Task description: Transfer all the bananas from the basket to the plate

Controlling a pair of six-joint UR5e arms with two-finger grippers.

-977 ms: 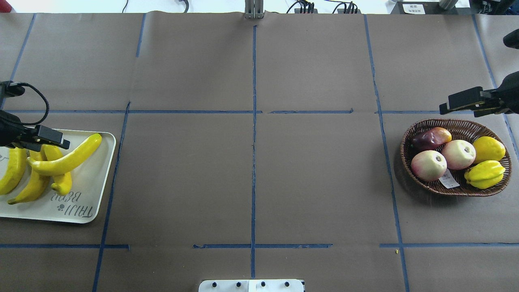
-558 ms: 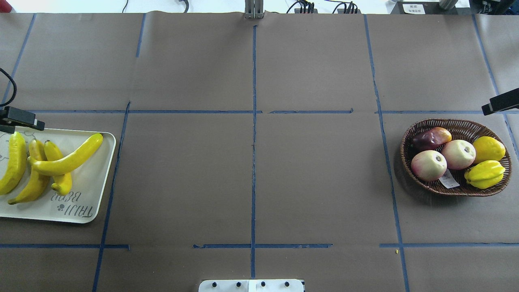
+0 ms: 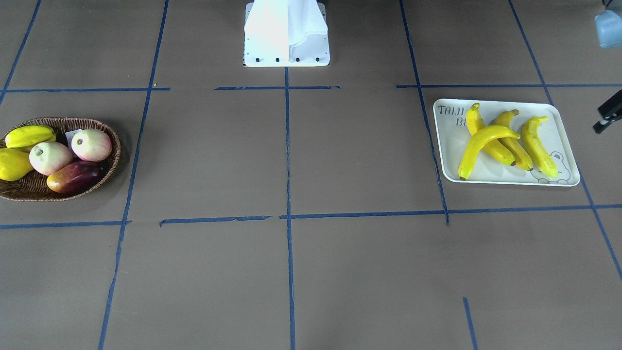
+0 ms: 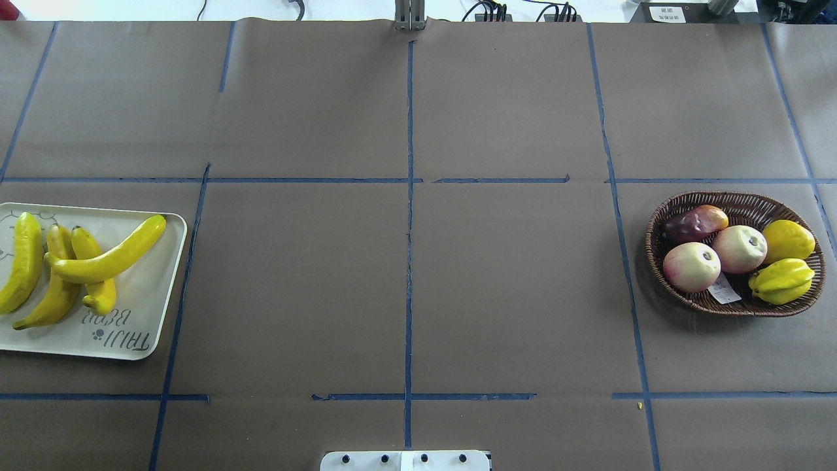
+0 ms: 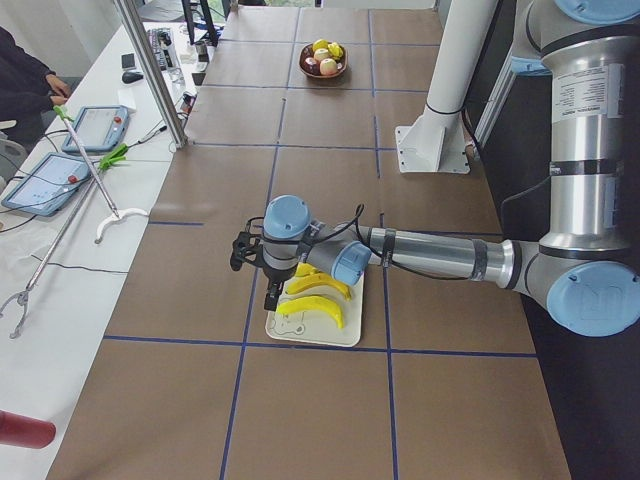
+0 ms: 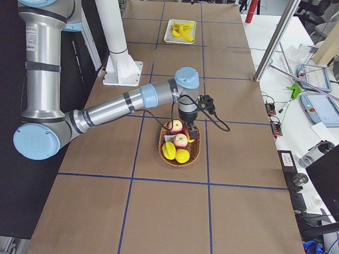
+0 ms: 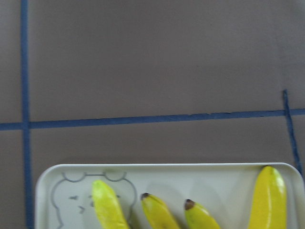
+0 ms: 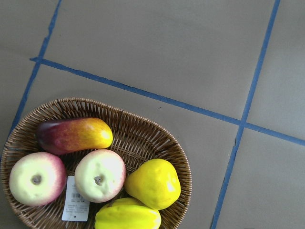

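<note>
Both arms have cleared the overhead view since the last frames; nothing on the bench [image 4: 405, 275] shifted. Four bananas [image 4: 65, 268] lie on the plate [image 4: 147, 307], left edge of the overhead frame, one across two others. The basket [image 4: 739, 199] at right holds two apples [image 4: 692, 266], a mango [image 4: 696, 222], a lemon [image 4: 788, 241] and a ridged fruit [image 4: 781, 280]. I see the left pincer [image 5: 271, 297] at the plate's edge and the right pincer [image 6: 190, 133] over the basket, side views only. I can't tell the jaw state of either.

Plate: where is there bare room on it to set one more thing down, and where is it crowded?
Bare: the plate's corner over the lettering, bordered by the crossing banana and two rims. Crowded: the rest, where three bananas lie side by side.
</note>
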